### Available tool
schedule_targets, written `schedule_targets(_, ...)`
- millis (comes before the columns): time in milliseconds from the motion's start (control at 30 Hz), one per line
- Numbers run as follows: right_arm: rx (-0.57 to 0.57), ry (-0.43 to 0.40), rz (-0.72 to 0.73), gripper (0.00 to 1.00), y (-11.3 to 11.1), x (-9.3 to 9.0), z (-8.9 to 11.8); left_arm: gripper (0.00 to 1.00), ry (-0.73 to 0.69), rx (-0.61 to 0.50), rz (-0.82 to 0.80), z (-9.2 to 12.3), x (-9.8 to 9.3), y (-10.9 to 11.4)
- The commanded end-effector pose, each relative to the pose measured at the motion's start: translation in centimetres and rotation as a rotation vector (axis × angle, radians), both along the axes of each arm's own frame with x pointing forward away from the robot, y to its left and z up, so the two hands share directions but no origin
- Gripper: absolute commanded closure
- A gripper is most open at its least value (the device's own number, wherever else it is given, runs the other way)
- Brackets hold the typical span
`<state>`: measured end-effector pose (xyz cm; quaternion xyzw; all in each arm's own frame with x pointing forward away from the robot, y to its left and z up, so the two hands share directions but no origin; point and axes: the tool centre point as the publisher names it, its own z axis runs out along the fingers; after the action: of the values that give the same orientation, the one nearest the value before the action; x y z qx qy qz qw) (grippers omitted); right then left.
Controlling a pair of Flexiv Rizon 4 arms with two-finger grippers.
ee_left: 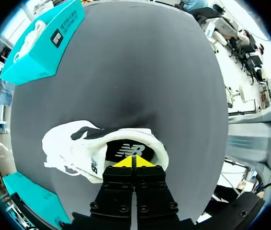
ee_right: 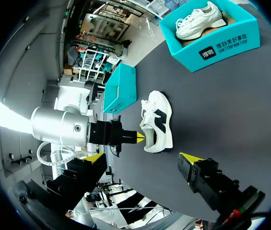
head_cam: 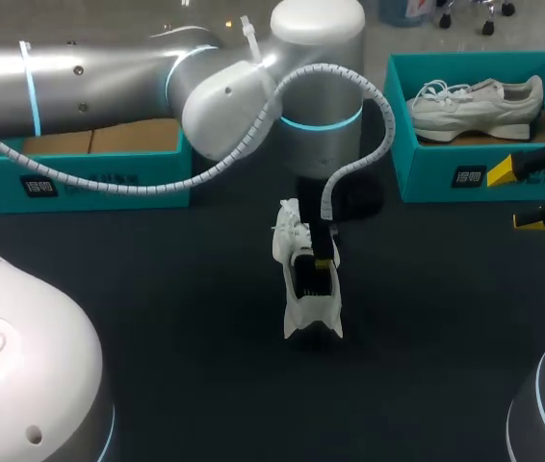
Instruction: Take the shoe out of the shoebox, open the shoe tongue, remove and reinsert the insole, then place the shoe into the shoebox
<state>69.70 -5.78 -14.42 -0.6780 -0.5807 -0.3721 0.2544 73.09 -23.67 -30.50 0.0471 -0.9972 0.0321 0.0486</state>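
Note:
A white shoe [head_cam: 311, 313] with dark side marks stands on the dark table near the middle, also seen in the left wrist view [ee_left: 73, 146] and the right wrist view [ee_right: 162, 129]. My left gripper [head_cam: 323, 262] reaches in over it. It is shut, its yellow tips [ee_left: 134, 162] together at the rim of the heel opening above the dark insole [ee_left: 126, 149]. Whether they pinch anything I cannot tell. An empty teal shoebox [head_cam: 90, 178] sits at the back left. My right gripper [head_cam: 515, 196] hangs open at the right edge, well apart from the shoe [ee_right: 141, 157].
A second teal shoebox [head_cam: 446, 173] at the back right holds another white shoe [head_cam: 475, 106], just behind my right gripper. My left arm's elbow and cable hose [head_cam: 253, 144] hang over the middle back of the table.

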Motion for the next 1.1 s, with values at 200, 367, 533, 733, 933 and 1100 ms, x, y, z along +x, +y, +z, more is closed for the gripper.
schedule_targets(200, -0.002, 0.001, -0.001, 0.00, 0.0, 0.0, -0.1, 0.14, 0.008, 0.033, 0.023, -1.1, -2.9, 0.2)
schedule_targets(367, -0.002, 0.001, -0.001, 0.00, 0.0, 0.0, -0.1, 0.12, 0.009, 0.049, -0.053, -1.4, -3.8, 0.4)
schedule_targets(533, -0.002, 0.001, -0.001, 0.00, 0.0, 0.0, -0.1, 0.08, 0.001, 0.054, -0.097, -2.0, -4.4, 0.5)
schedule_targets(733, -0.002, 0.001, -0.001, 0.00, 0.0, 0.0, -0.1, 0.05, 0.001, 0.048, -0.151, -3.6, -5.2, 0.5)
schedule_targets(933, -0.002, 0.001, -0.001, 0.00, 0.0, 0.0, -0.1, 0.07, -0.022, 0.048, -0.214, -4.6, -5.5, 1.1)
schedule_targets(1100, -0.002, 0.001, -0.001, 0.00, 0.0, 0.0, -0.1, 0.08, -0.048, 0.056, -0.238, -5.7, -5.6, 1.5)
